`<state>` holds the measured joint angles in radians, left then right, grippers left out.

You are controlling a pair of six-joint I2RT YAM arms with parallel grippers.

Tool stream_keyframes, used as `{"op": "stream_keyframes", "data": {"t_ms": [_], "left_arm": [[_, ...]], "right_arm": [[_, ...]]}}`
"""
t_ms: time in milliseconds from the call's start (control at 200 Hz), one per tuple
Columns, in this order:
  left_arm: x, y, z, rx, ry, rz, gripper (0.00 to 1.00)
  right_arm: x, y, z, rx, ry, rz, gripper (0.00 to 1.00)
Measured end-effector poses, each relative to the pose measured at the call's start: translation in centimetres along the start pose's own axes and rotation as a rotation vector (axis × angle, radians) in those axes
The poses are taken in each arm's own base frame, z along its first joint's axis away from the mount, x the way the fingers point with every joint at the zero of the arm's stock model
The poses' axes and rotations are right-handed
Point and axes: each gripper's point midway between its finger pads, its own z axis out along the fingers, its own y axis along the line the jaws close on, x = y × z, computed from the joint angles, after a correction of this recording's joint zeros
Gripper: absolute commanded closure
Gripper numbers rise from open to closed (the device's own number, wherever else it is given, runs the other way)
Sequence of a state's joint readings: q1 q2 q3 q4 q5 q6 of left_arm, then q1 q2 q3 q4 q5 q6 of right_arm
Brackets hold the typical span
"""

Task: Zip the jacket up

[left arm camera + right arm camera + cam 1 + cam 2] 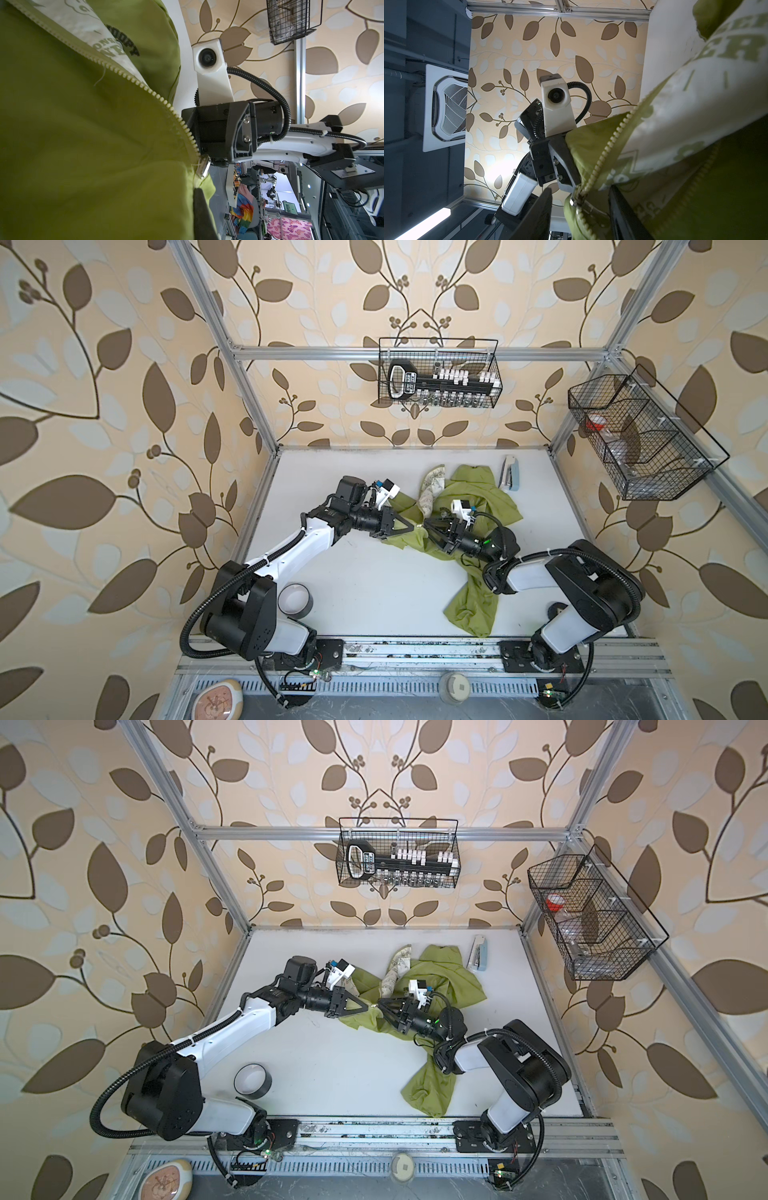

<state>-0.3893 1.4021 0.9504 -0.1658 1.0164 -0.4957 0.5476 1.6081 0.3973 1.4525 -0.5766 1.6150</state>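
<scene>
The lime-green jacket (478,506) (449,977) lies crumpled right of the table's middle, unzipped, with its cream patterned lining showing. Both grippers meet at its lower front edge. My left gripper (417,527) (371,1006) (194,193) is shut on the green fabric just below the metal zipper slider (204,168). Facing it, my right gripper (428,529) (382,1008) (581,207) has its two dark fingers (542,214) apart. The slider (578,198) and its pull tab sit between them, and a gap shows beside one finger. The zipper teeth run apart above the slider.
A black tape roll (293,600) stands at the front left near the left arm's base. A blue-grey stapler (512,472) lies at the back, beside the jacket. Wire baskets hang on the back wall (438,373) and the right wall (636,435).
</scene>
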Motion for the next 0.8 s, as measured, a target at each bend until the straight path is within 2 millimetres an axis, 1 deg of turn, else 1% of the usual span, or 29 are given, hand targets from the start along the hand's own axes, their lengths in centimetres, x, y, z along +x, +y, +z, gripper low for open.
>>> {"op": "stream_keyframes", "data": {"t_ms": [375,585,715,800], "left_arm": [[0.6,0.1,-0.3,-0.021,0.01,-0.005,1.0],[0.6,0.1,-0.3,-0.026,0.008,-0.006,1.0],[0.6,0.2,-0.3,-0.032,0.004,-0.005,1.0],[0.5,0.3,-0.3,-0.033,0.003,-0.005,1.0]], "right_arm": [[1.0,1.1,-0.4,0.035,0.016,-0.038,0.68],[1.2,0.5,-0.3,0.075,0.024,-0.042,0.73],[1.3,0.3,0.0,0.08,0.03,-0.04,0.8],[1.3,-0.2,0.0,0.09,0.032,-0.03,0.84]]}}
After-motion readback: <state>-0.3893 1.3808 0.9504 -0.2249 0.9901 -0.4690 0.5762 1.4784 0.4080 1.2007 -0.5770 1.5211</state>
